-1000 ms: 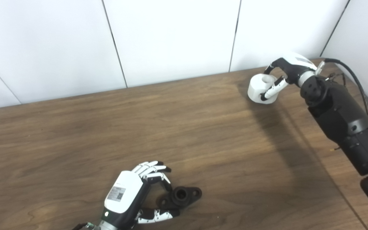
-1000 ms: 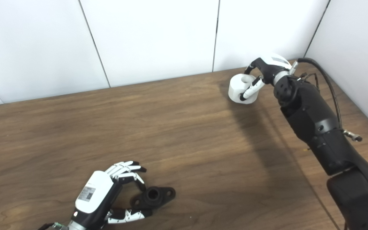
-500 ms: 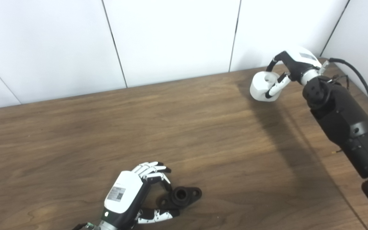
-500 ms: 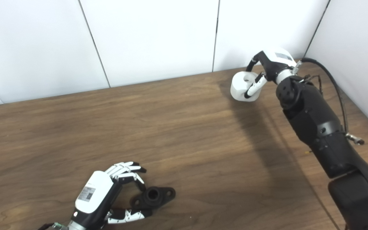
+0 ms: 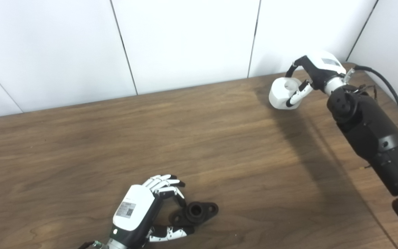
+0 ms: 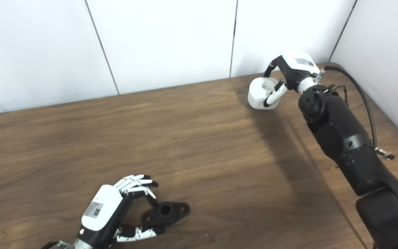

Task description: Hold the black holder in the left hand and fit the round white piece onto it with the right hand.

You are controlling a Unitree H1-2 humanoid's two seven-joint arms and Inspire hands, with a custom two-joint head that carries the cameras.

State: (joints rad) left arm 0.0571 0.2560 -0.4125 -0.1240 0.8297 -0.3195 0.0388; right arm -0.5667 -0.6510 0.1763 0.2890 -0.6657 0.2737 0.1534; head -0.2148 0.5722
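- Left eye view: the right hand [image 5: 314, 71] grips the round white piece [image 5: 281, 92] near the table's [image 5: 219, 145] far right corner, fingers curled over its top, thumb against its near side.
- Right eye view: the black holder [image 6: 166, 212] lies flat near the table's front edge. The left hand [image 6: 107, 212] has its fingers [image 6: 135, 183] and thumb spread apart around the holder's left end; whether they touch it is unclear.

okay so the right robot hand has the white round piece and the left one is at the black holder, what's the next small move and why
Probably carry the round white piece toward the black holder. The right robot hand grips it at the table's far right corner, far from the holder lying flat at the left robot hand.
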